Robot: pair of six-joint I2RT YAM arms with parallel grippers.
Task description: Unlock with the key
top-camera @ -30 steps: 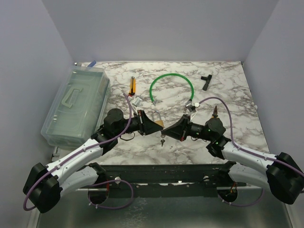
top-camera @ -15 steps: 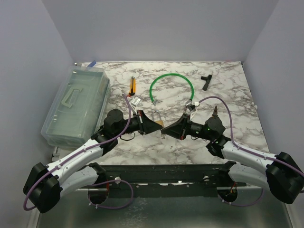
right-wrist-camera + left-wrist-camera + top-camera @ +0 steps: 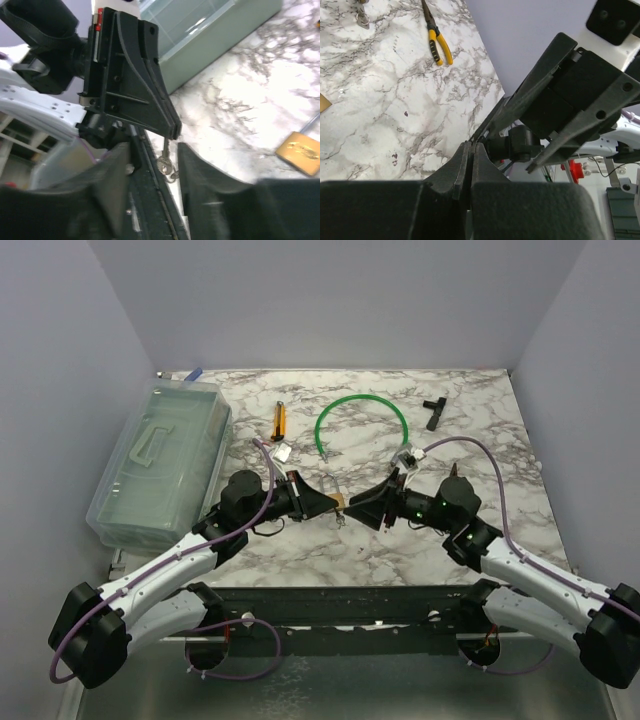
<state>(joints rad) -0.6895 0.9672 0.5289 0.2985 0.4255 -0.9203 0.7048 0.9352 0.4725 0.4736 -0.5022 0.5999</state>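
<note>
The small silvery key (image 3: pixel 165 150) hangs blade-up from the tips of my left gripper (image 3: pixel 172 131), which is shut on it; its ring (image 3: pixel 166 167) dangles below. My right gripper (image 3: pixel 154 147) is open, one finger on each side of the key without touching it. In the top view the two grippers meet tip to tip at mid-table, left gripper (image 3: pixel 332 502) and right gripper (image 3: pixel 366 504). The brass padlock (image 3: pixel 300 150) lies on the marble just beyond, and shows as a brass spot (image 3: pixel 340 502) from above. The left wrist view shows my left gripper (image 3: pixel 470 148) pressed together, with the key hidden.
A clear plastic box (image 3: pixel 160 460) stands at the left. Yellow-handled pliers (image 3: pixel 280 420), a green cable loop (image 3: pixel 360 408) and a black T-shaped part (image 3: pixel 433 410) lie farther back. A small camera sits on the left arm.
My left gripper has closed on the key. My right gripper has opened and let the key go.
</note>
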